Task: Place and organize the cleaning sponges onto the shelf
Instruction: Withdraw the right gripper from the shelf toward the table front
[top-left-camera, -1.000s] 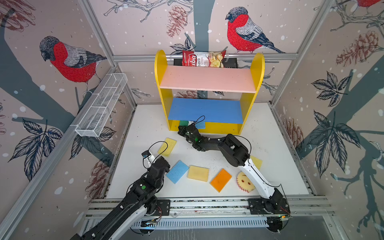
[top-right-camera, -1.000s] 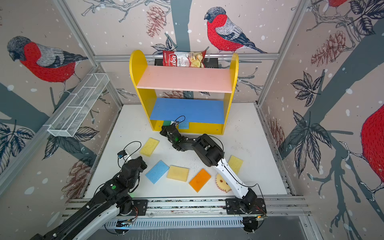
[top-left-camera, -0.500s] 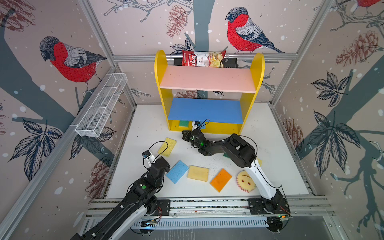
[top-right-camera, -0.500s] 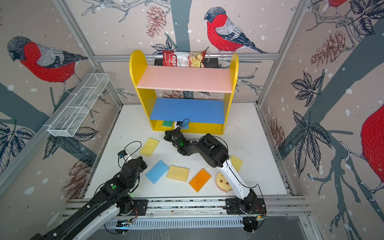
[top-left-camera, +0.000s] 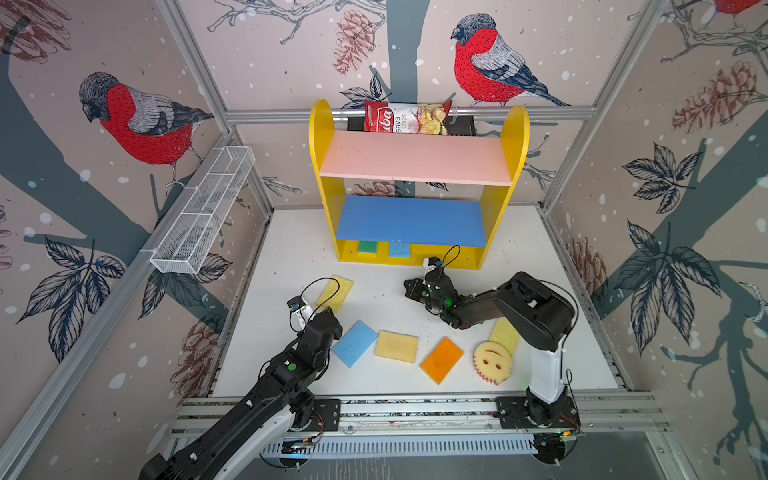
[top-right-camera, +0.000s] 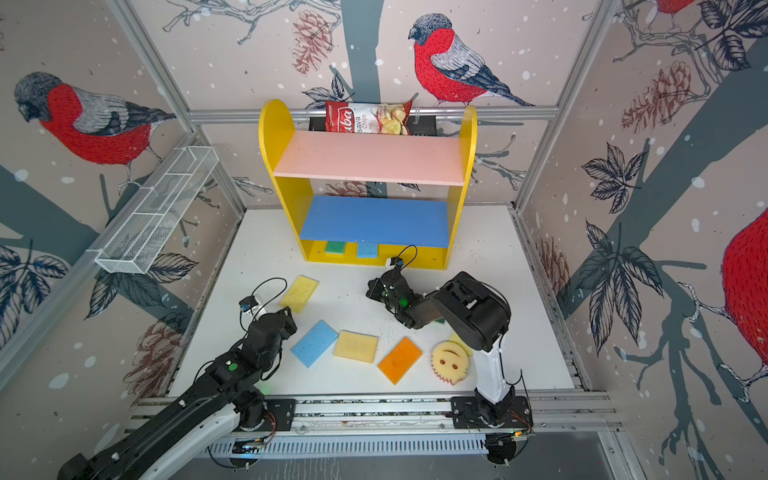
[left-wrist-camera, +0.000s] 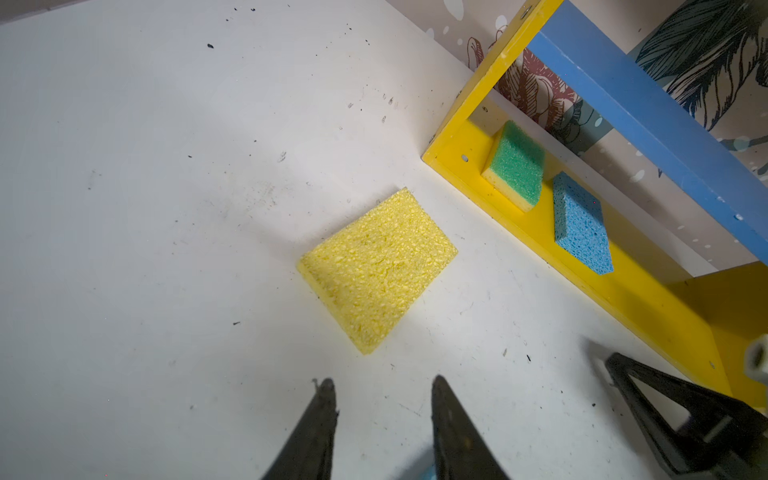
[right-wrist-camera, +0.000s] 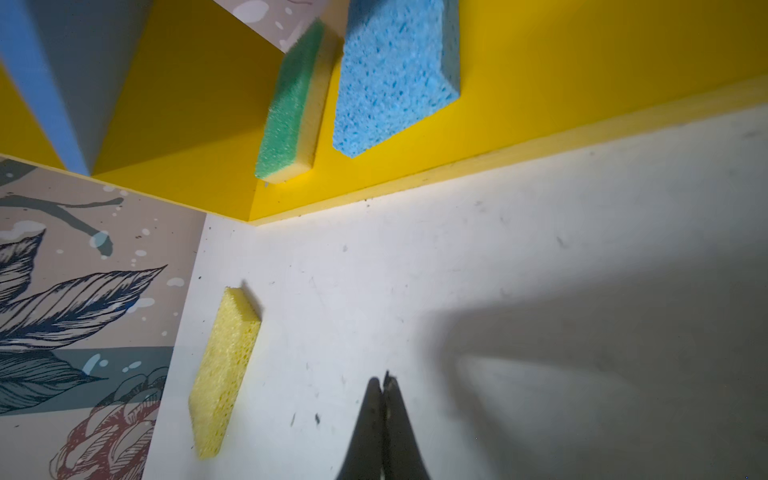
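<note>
Counter (top-left-camera: 291, 249): white, scuffed, carries everything. Shelf (top-left-camera: 415, 160) stands upright at the far edge. Its pink top and blue middle board (top-left-camera: 411, 220) are bare. Base board (left-wrist-camera: 648, 291) holds two pads towards its left end, green sponge (left-wrist-camera: 517, 166) and shelved blue sponge (left-wrist-camera: 582, 226), side by side, close but apart. Right gripper (right-wrist-camera: 383, 380) sits low over open counter in front of the shelf, fingers pressed together, empty. Left gripper (left-wrist-camera: 383, 386) hovers just short of the yellow sponge (left-wrist-camera: 376, 266), fingers parted by a modest gap, nothing between them. That sponge lies flat on the counter in front of the shelf's left end, turned diagonal to the finger line. Loose on the near counter, in both top views: loose blue sponge (top-left-camera: 355, 343), tan sponge (top-left-camera: 397, 346), orange sponge (top-left-camera: 441, 360), smiley sponge (top-left-camera: 492, 363), and a second yellow pad (top-left-camera: 505, 334) partly under the right arm. Judgement: step in hand is the left pick of the yellow sponge. To do it well: widen the fingers past the sponge's short side first, then rotate the wrist so they straddle that side squarely. Descend until the tips are near the counter, and close only until the foam gives slightly, since a hard squeeze would likely bow it. Carry low, enter under the blue board from the front, and set it flat just right of the shelved blue sponge, edges parallel, to keep the row. Watch: the right gripper sits on the likely path, so route around it.
</note>
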